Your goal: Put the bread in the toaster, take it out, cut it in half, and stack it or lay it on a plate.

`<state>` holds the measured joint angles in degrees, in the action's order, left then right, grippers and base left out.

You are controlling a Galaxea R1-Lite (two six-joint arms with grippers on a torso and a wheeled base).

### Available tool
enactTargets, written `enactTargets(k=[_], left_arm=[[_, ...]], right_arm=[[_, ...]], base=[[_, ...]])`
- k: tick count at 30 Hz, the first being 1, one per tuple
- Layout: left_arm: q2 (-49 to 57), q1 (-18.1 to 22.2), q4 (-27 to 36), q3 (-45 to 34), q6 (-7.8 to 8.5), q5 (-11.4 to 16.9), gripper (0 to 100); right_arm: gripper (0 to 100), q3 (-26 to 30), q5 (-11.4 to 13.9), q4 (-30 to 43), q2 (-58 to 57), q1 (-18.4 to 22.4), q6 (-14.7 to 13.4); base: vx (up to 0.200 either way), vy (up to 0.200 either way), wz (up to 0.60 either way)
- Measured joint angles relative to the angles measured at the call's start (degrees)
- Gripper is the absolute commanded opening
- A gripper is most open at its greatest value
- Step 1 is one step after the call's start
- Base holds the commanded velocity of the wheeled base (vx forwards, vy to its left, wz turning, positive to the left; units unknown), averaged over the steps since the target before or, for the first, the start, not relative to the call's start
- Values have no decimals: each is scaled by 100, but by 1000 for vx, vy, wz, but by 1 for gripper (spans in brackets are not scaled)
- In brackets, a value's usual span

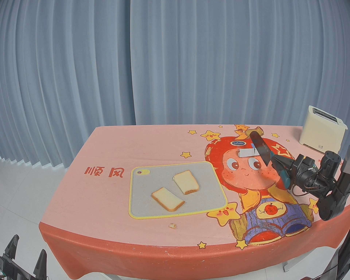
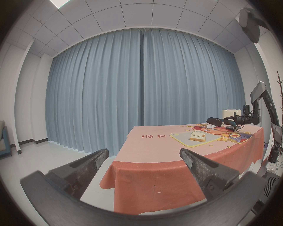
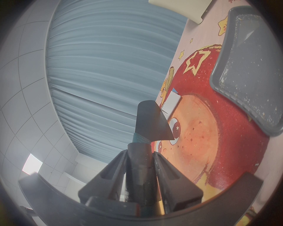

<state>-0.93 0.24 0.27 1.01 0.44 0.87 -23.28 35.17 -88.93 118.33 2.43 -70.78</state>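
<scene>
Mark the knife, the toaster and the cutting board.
knife (image 1: 261,147), head view, middle of the dark blade.
toaster (image 1: 321,134), head view, broad cream side.
cutting board (image 1: 207,189), head view, bare grey surface.

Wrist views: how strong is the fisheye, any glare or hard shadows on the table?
Left wrist view: heavy fisheye, curtain and ceiling tiles bow, dark corners; table evenly lit. Right wrist view: same bending; knife in the right tool matte, no glare. Head view: milder bowing; bread halves cast soft shadows on the cutting board.

The right gripper (image 1: 283,171) hangs over the right side of the table (image 1: 109,211), clamped on the handle of a knife (image 1: 261,146) whose blade tilts upward. The left gripper (image 1: 25,255) sits below the table's front-left corner, jaws spread wide.
</scene>
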Motion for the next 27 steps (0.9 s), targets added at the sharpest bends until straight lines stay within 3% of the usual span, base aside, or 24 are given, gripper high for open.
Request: enactTargets(k=[27], left_arm=[[0, -2, 0, 0, 0, 0, 100]], right_arm=[[0, 11, 5, -2, -11, -28, -16]], base=[[0, 0, 0]])
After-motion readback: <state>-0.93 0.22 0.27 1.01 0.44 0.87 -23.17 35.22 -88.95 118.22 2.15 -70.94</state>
